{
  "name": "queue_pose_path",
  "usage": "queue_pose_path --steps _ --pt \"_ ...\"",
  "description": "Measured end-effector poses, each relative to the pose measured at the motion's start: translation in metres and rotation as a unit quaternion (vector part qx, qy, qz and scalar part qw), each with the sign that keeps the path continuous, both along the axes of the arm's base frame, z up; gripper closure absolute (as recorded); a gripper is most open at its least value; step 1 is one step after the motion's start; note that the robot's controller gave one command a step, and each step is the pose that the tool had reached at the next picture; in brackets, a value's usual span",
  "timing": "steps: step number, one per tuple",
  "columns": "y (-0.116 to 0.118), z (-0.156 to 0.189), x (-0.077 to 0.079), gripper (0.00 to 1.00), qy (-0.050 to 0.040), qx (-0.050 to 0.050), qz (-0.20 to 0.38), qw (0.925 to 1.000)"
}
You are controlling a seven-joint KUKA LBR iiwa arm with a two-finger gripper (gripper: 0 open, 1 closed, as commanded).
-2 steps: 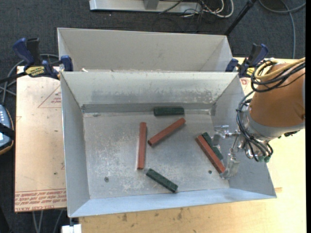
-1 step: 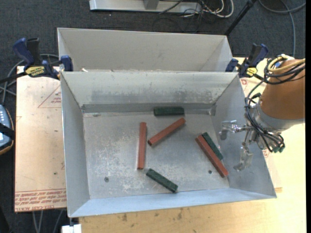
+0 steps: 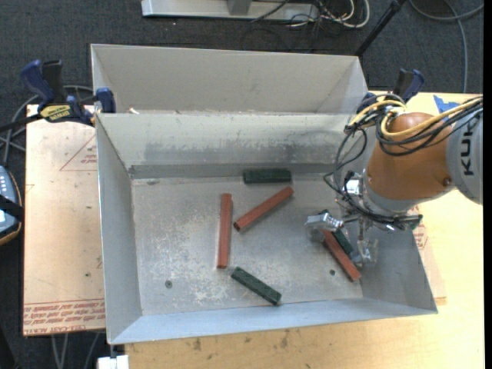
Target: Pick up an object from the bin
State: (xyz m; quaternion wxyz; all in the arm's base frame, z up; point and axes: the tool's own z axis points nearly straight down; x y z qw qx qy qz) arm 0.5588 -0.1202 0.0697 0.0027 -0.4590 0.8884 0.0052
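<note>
My gripper (image 3: 344,239) is low over the bin's right side, close to the floor. Its fingers stand open, one fingertip (image 3: 320,222) to the upper left and the other to the lower right. Between them a red-brown bar (image 3: 345,260) lies slanted on the floor, its lower end pointing at the bin's right front corner. A short dark piece (image 3: 340,243) shows right beside the bar's upper part, partly hidden by the gripper. I cannot tell whether the fingers touch the bar.
Further left lie a long red-brown bar (image 3: 224,231), upright in the view, and a second one (image 3: 264,208) slanted. One dark green bar (image 3: 267,177) rests by the back wall, another (image 3: 256,285) near the front. The sloping right wall is close to the gripper.
</note>
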Motion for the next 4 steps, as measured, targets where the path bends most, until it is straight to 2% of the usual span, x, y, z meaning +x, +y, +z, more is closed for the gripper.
queue_pose_path --steps 1,2,3,4 --pt "-0.004 0.001 0.001 1.0 -0.0019 -0.003 0.0 1.0" --pt "-0.001 0.001 0.001 0.0 -0.0018 -0.001 0.0 1.0" --pt "-0.004 0.0 0.0 1.0 -0.001 -0.003 0.0 1.0" --pt "-0.008 0.13 -0.014 1.0 -0.0049 -0.006 0.088 0.9961"
